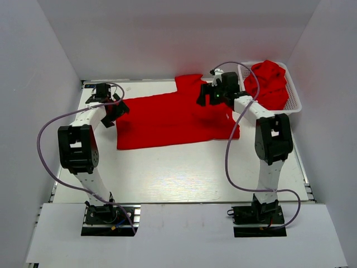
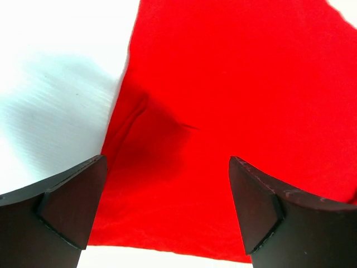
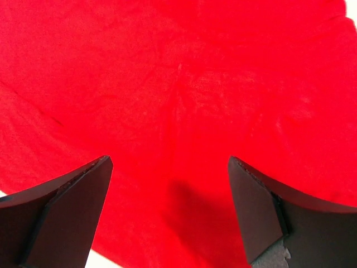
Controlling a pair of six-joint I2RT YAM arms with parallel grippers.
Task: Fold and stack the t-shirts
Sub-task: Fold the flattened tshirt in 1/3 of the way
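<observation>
Nearest, the left gripper (image 2: 167,190) is keeping its jaws spread wide, with nothing between them. It is hovering over the left edge of one red t-shirt (image 1: 167,120), just where the cloth is meeting the white table (image 1: 167,173). The right gripper (image 3: 170,190) is also standing wide apart and empty, hanging above the right part of the same shirt.

This shirt is lying flat in the middle of the table. The other t-shirts (image 1: 270,81) are sitting heaped in the white basket (image 1: 294,103) at the far right.

I think the lengthwise fold is done and the next fold is coming. For that, both claws are needing to pinch one edge together and carry it across evenly.
</observation>
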